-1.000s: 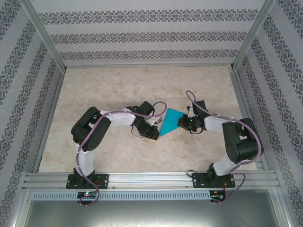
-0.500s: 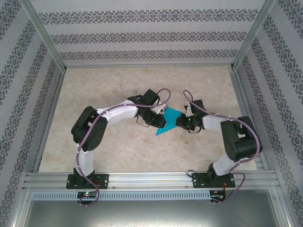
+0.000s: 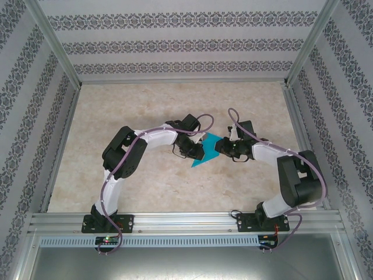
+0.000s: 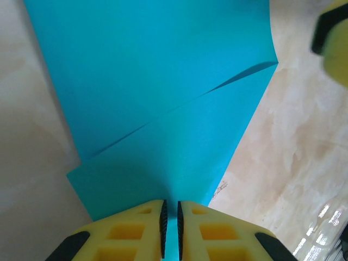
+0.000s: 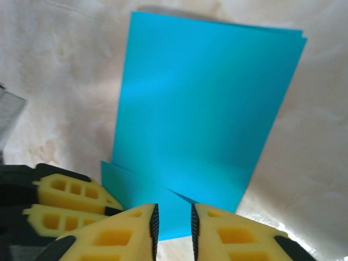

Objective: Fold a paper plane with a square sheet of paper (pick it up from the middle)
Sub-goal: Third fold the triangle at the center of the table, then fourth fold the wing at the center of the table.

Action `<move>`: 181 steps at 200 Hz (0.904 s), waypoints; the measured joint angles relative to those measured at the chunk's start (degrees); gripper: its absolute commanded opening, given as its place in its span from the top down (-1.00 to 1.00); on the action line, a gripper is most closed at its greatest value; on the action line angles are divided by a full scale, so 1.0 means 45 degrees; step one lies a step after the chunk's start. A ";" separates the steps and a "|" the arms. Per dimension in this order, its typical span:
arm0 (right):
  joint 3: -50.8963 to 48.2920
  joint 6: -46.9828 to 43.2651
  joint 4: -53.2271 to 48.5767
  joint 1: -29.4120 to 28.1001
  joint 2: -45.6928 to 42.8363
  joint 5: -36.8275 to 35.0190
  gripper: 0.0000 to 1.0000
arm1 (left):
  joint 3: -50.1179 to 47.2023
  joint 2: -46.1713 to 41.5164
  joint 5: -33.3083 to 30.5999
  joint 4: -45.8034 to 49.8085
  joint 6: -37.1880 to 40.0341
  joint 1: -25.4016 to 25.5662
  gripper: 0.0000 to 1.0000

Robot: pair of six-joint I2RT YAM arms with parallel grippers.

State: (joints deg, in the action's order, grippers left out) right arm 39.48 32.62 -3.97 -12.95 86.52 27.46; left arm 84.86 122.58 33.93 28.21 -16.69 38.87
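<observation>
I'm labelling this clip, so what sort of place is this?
Probably a robot test cell: an aluminium frame and patterned backdrop walls enclose a table, with the left arm and right arm bolted at its edge.

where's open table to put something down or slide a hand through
Bare table runs wide along the back wall, down the left rail beside the left arm, and in front between the two bases. Crowded at the centre, where left gripper and right gripper meet at the paper.
</observation>
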 measured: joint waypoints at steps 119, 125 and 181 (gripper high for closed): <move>-0.0971 0.0889 0.0233 0.0267 -0.0136 0.0136 0.30 | -0.0087 0.0005 0.0117 -0.0121 0.0000 -0.0107 0.64; -0.0971 0.0928 0.0291 0.0262 -0.0049 0.0180 0.30 | -0.0107 0.0005 0.0141 -0.0136 0.0000 -0.0121 0.64; -0.0971 0.1336 0.1030 0.0155 0.0646 0.0544 0.31 | -0.0219 0.0005 0.0384 -0.0291 0.0000 -0.0165 0.64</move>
State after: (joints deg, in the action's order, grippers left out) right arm 35.11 38.63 0.67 -12.25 89.43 29.91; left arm 83.88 122.61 35.66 26.89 -16.69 38.13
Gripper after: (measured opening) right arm 0.347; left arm 0.180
